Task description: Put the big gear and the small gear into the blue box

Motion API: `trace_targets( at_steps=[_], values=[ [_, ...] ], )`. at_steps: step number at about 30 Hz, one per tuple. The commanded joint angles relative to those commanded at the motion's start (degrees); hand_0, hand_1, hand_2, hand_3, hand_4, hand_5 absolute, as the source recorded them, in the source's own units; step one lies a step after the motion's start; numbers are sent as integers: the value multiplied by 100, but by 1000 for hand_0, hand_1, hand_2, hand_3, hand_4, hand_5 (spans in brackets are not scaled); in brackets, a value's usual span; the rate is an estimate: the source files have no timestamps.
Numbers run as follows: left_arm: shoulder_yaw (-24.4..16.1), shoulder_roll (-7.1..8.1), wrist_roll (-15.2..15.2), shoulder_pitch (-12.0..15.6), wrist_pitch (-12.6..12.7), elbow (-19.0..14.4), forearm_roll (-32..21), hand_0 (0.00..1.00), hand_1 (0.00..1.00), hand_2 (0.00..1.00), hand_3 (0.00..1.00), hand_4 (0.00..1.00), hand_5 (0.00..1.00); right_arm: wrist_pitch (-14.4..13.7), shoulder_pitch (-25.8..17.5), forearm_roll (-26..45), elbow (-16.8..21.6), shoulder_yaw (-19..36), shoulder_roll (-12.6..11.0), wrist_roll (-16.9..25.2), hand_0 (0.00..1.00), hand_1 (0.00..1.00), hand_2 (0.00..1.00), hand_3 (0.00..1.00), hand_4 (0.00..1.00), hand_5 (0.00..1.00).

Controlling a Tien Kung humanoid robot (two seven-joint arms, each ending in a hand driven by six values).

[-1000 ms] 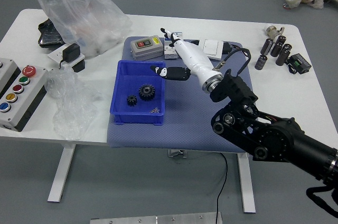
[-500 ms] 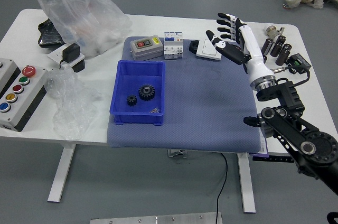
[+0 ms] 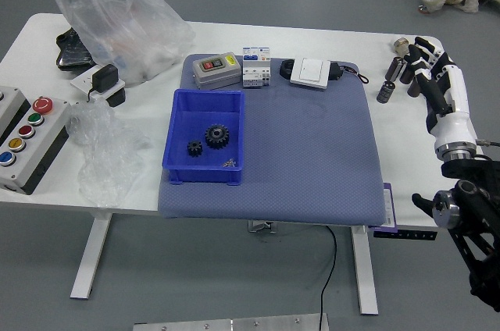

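Work looks finished from where I stand, with nothing left to place: the big gear (image 3: 217,136), dark and toothed all round, lies in the blue box (image 3: 205,177), and the small gear (image 3: 194,148), just as dark, sits near it on the left. Over at the right, the robot hand (image 3: 448,93) is loosely open, gripping nothing I can see

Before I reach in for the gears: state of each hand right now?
Left hand: out of view, cannot be told.
Right hand: open, holding nothing.
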Motion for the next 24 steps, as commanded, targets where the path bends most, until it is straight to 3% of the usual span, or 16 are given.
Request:
trace_targets(
  at_steps=[2,11,24],
  values=[
    [23,14,-15,-10,-3,0,0,613,429,477,647,631,432,30,-108,0,70,208,54,89,846,787,779,765,842,555],
    [87,108,-69,6,3,0,-137,612,450,494,650,651,430,-49,-405,-32,186,909,-3,126,847,787,782,764,837,548],
    [-51,228,-104,25,-7,0,-298,612,456,495,650,676,420,-134,-547,-167,294,1759,96,73,840,779,781,759,824,576]
  ],
)
